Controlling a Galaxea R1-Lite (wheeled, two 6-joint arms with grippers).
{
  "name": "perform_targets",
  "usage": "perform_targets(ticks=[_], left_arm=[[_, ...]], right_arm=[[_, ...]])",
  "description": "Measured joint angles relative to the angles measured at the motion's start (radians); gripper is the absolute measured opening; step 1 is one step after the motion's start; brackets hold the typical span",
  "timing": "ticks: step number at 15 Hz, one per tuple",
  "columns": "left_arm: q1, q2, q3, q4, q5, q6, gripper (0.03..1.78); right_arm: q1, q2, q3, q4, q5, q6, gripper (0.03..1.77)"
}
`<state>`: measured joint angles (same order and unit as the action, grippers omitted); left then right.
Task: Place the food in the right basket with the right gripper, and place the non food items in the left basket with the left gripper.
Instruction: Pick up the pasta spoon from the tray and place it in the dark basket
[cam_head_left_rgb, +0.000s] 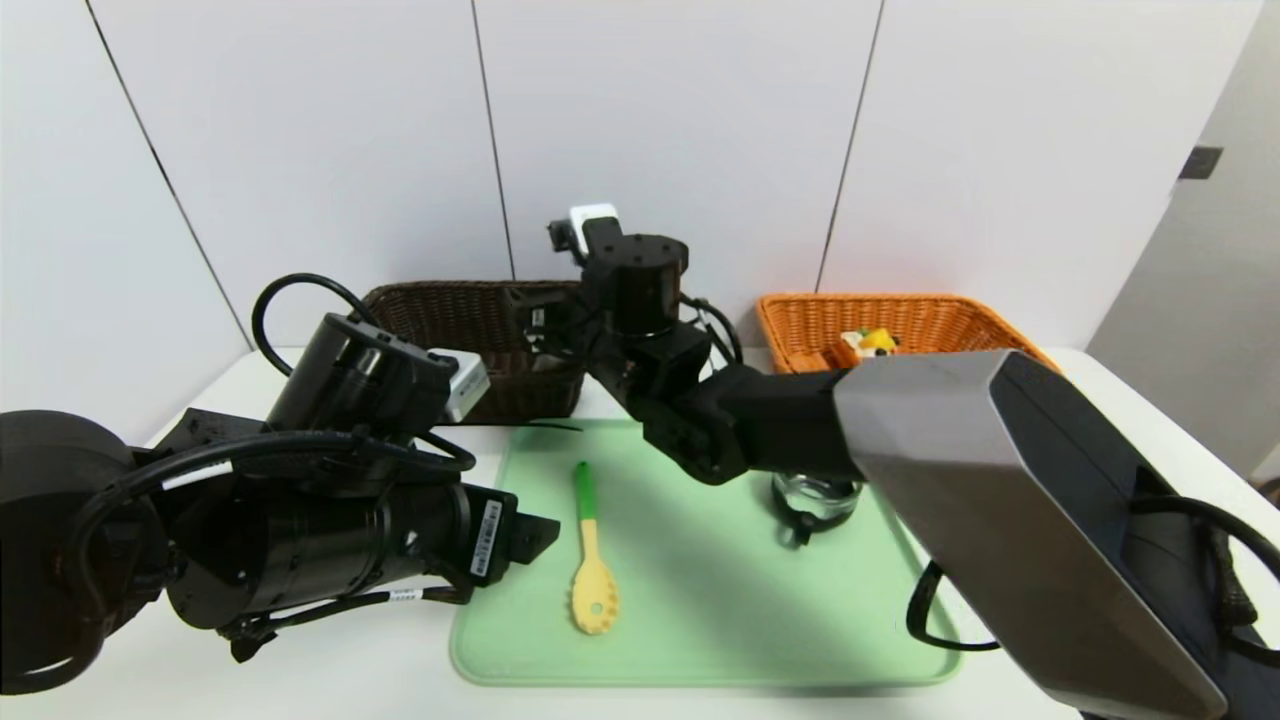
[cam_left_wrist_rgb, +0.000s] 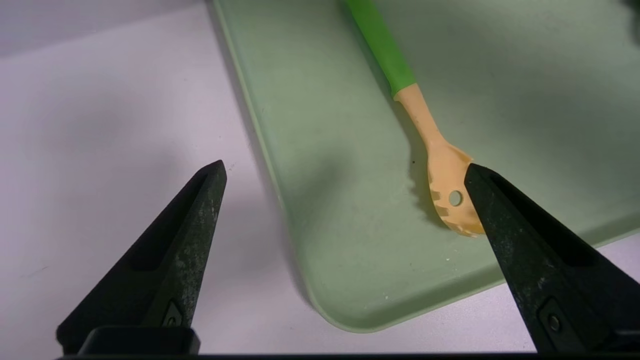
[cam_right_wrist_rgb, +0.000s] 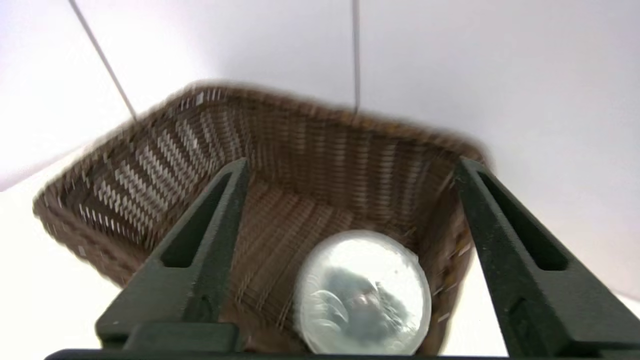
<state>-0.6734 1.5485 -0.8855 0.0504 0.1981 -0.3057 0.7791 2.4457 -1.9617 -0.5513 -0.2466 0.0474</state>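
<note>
Spoon (cam_head_left_rgb: 592, 575), yellow with a green handle, lies on the green tray (cam_head_left_rgb: 740, 640), just beside the left gripper (cam_left_wrist_rgb: 346, 166). Left gripper fingers stand wide apart, holding nothing, above the tray edge. Glass cup (cam_head_left_rgb: 818, 497) with black holder sits on the tray, beyond the spoon from the left gripper. Right gripper (cam_right_wrist_rgb: 353, 161) is positioned at the dark basket (cam_right_wrist_rgb: 300, 117), fingers apart; a round clear object (cam_right_wrist_rgb: 365, 295) shows between them, within the basket outline; contact with its floor cannot be determined. Cake wedge (cam_head_left_rgb: 872, 343) is in the orange basket (cam_head_left_rgb: 930, 315), well apart from both grippers.

The green tray (cam_head_left_rgb: 720, 620) lies on the white worktop (cam_head_left_rgb: 330, 670). Behind the tray rises a white wall (cam_head_left_rgb: 650, 110) with 3 dark seams (cam_head_left_rgb: 493, 137).
</note>
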Motion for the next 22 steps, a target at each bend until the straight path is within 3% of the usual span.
perform_targets(ticks=[4, 6, 9, 13, 16, 20, 22], left_arm=[[0.000, 0.000, -0.015, 0.001, 0.001, 0.000, 1.69], [-0.002, 0.001, -0.042, 0.005, 0.002, 0.003, 1.69], [-0.006, 0.000, -0.098, 0.053, 0.006, 0.000, 1.69], [-0.033, -0.001, -0.190, 0.149, 0.004, -0.008, 1.69], [-0.085, 0.021, -0.298, 0.269, 0.007, -0.040, 1.69], [-0.139, 0.116, -0.548, 0.510, 0.014, -0.187, 1.69], [-0.149, 0.195, -0.703, 0.660, 0.022, -0.230, 1.69]], right_arm=[[-0.037, -0.109, 0.029, 0.250, -0.081, -0.070, 1.54], [-0.069, -0.158, 0.048, 0.294, -0.092, -0.115, 1.58], [-0.117, -0.226, 0.032, 0.330, -0.109, -0.103, 1.62], [-0.156, -0.340, 0.033, 0.486, -0.118, 0.010, 1.66], [-0.195, -0.457, 0.102, 0.646, -0.120, 0.051, 1.67], [-0.278, -0.629, 0.208, 1.070, -0.116, 0.154, 1.69], [-0.316, -0.718, 0.333, 1.230, -0.111, 0.177, 1.69]])
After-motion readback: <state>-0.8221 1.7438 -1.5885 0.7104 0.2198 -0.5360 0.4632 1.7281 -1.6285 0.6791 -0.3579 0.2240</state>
